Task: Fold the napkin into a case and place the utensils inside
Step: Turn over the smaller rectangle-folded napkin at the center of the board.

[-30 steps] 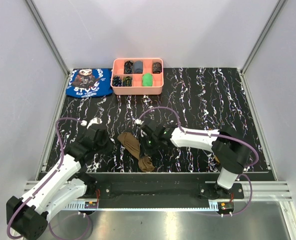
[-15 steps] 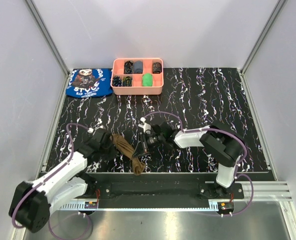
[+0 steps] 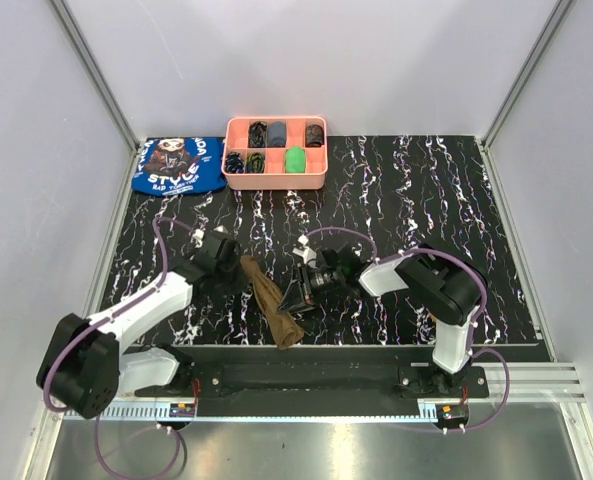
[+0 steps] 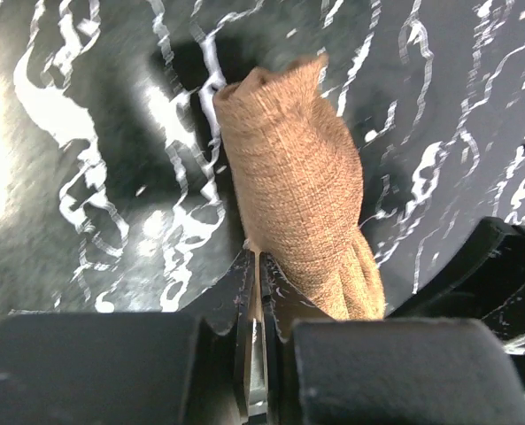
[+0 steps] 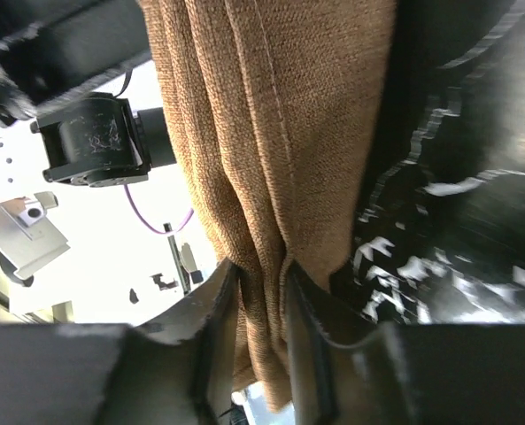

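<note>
The olive-brown napkin is bunched into a long narrow strip that runs from the middle of the table toward the near edge. My left gripper is shut on the strip's far end; in the left wrist view a thin edge of napkin is pinched in the left gripper. From the right, my right gripper holds the strip lower down. The right wrist view shows several folds of napkin squeezed in the right gripper. The utensils are out of view.
A pink compartment tray with small dark and green items stands at the back of the table. To its left lies a blue printed cloth. The black marbled tabletop is walled in on three sides.
The left gripper has carried its end of the napkin toward the back, shifting the long strip of cloth a little to the right. The right gripper's jaws have spread slightly around the folds.
</note>
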You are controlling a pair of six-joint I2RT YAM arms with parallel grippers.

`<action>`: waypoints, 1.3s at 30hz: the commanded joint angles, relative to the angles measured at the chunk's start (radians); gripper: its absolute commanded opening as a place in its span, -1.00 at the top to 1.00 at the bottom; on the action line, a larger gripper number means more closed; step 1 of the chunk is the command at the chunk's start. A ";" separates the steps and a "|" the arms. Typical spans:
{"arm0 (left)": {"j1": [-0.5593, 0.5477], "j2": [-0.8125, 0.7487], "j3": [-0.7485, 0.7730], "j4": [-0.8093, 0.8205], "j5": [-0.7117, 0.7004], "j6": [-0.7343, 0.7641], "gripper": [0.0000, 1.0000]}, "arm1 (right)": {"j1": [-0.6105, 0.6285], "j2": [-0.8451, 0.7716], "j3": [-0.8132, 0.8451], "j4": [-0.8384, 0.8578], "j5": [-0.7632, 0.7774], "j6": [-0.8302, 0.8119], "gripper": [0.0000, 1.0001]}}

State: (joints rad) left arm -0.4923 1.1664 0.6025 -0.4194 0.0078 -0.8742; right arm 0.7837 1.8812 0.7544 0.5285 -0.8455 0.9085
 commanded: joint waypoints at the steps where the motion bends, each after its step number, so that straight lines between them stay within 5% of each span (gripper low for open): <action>1: -0.018 0.079 0.094 0.079 0.027 0.032 0.86 | -0.046 -0.002 -0.004 -0.031 -0.049 -0.078 0.21; 6: -0.052 0.196 0.197 0.114 0.043 0.035 0.86 | -0.139 -0.072 0.031 -0.345 0.009 -0.279 -0.19; 11: -0.075 0.341 0.295 0.134 0.058 0.050 0.91 | -0.164 -0.233 0.186 -0.893 0.396 -0.538 -0.42; 14: -0.083 0.329 0.307 0.128 0.044 0.058 0.91 | -0.141 -0.322 0.198 -0.961 0.464 -0.518 -0.47; 22: -0.086 0.223 0.287 0.076 0.060 0.092 0.84 | 0.123 -0.367 0.197 -0.856 0.494 -0.327 -0.44; 33: -0.051 0.475 0.390 0.136 0.066 0.152 0.87 | 0.172 -0.283 0.042 -0.559 0.460 -0.215 0.15; 39: -0.039 0.573 0.437 0.151 0.075 0.181 0.90 | 0.173 -0.219 0.025 -0.556 0.591 -0.298 0.22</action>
State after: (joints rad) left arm -0.5434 1.7077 0.9943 -0.3195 0.0727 -0.7330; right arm 0.9482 1.6264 0.7757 -0.0711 -0.3523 0.6678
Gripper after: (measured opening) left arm 0.058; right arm 0.392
